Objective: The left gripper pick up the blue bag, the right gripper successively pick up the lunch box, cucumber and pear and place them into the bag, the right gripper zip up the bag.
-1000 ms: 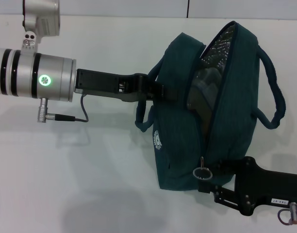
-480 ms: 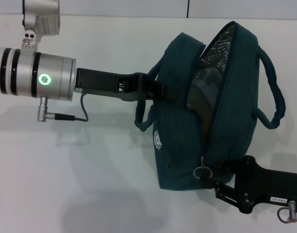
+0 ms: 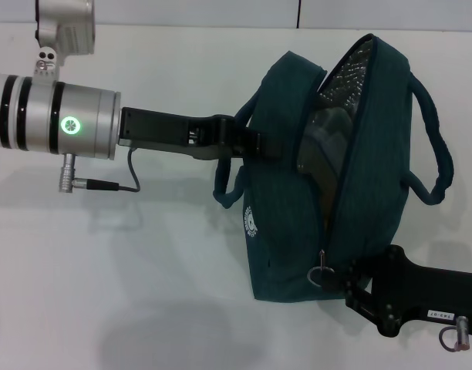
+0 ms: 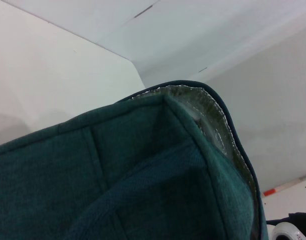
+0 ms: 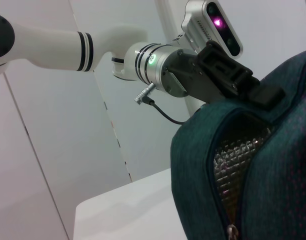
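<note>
Left hand [image 3: 255, 144] clenched on blue bag [image 3: 290, 223] rim; soft fabric sags. Right hand [image 3: 348, 281] beside zipper pull [image 3: 321, 275], grip unclear; pinch tab.

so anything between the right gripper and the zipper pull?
Nothing visible. The zipper pull hangs at the near end of the blue bag, just beside the right gripper. The left gripper holds the bag's far side.

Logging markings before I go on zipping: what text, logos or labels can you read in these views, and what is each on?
No text reads for certain.
White round logo on the blue bag: print too small to read.
White label on the right gripper body, near the wrist: characters too blurred to read.
Green ring light on the left gripper wrist: a sign, no text.
</note>
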Robot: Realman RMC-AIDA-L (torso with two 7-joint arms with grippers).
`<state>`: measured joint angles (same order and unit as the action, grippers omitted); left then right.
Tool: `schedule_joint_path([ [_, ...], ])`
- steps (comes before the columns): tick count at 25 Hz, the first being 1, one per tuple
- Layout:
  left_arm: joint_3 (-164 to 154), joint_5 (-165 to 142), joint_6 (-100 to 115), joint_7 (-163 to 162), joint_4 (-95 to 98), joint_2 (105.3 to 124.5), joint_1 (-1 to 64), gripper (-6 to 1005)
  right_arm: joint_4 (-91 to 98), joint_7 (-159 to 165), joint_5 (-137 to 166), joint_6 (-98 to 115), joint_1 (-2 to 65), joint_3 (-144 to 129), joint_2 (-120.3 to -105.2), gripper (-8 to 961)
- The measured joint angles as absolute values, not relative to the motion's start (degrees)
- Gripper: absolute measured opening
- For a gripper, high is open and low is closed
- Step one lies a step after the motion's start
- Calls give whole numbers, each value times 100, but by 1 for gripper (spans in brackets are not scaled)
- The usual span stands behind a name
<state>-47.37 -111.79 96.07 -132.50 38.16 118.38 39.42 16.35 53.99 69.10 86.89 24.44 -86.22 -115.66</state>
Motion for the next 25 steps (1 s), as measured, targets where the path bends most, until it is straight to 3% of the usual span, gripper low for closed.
schedule_joint_path([
  [1, -4738, -11179, 9607, -13243, 3816, 11838, 3942, 47, 1635, 5401, 6911, 8690, 2444, -8622, -11566, 23],
  [25, -4712, -11175, 9598, -13155, 3806, 11830, 3920, 48, 1644, 5328, 6872, 9662, 2016, -7657, -11467, 22],
])
